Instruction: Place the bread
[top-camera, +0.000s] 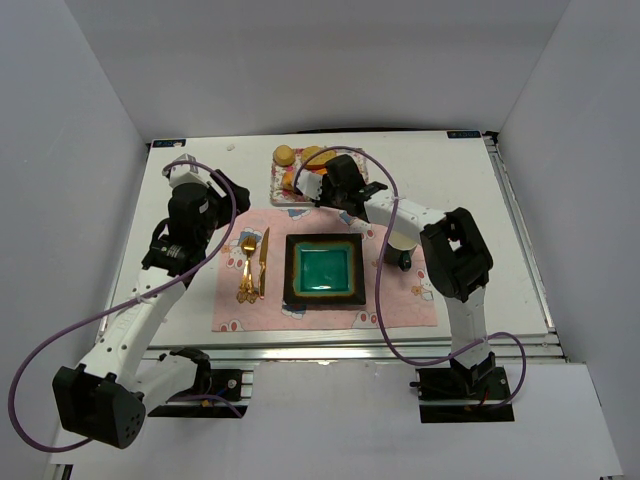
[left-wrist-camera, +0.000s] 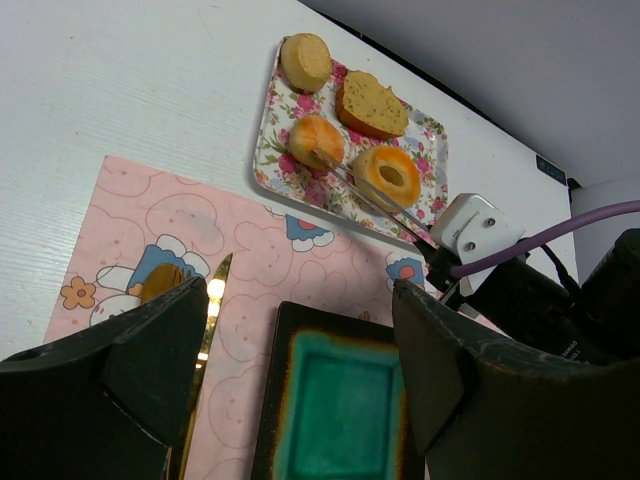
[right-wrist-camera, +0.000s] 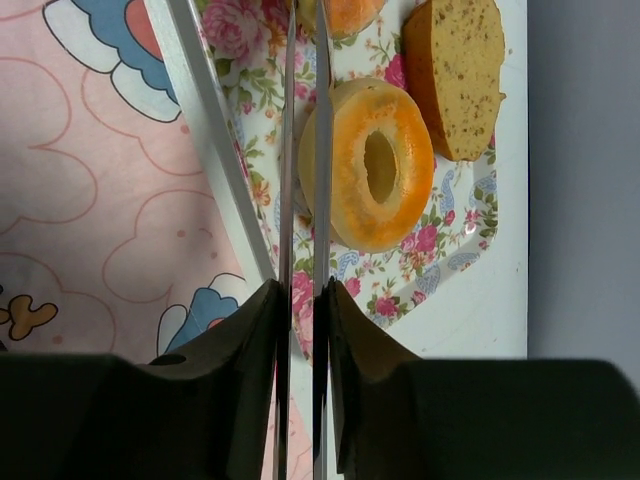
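The bread (left-wrist-camera: 316, 140) is a small golden-orange bun on the floral tray (left-wrist-camera: 272, 150), at its near left; its edge shows at the top of the right wrist view (right-wrist-camera: 350, 12). My right gripper (right-wrist-camera: 303, 290) is shut on metal tongs (right-wrist-camera: 288, 150), whose thin blades run past the ring doughnut (right-wrist-camera: 367, 165) to the bread. In the left wrist view the tong tips (left-wrist-camera: 330, 162) lie against the bread; whether they pinch it I cannot tell. My left gripper (left-wrist-camera: 300, 290) is open and empty above the pink placemat (left-wrist-camera: 130, 200).
The tray also holds a tan round bun (left-wrist-camera: 305, 60) and a brown bread slice (left-wrist-camera: 372, 103). A green square plate (top-camera: 325, 270) lies mid-placemat, with a gold fork (top-camera: 246, 265) and knife (top-camera: 263, 262) to its left. A cup (top-camera: 400, 248) sits partly hidden under the right arm.
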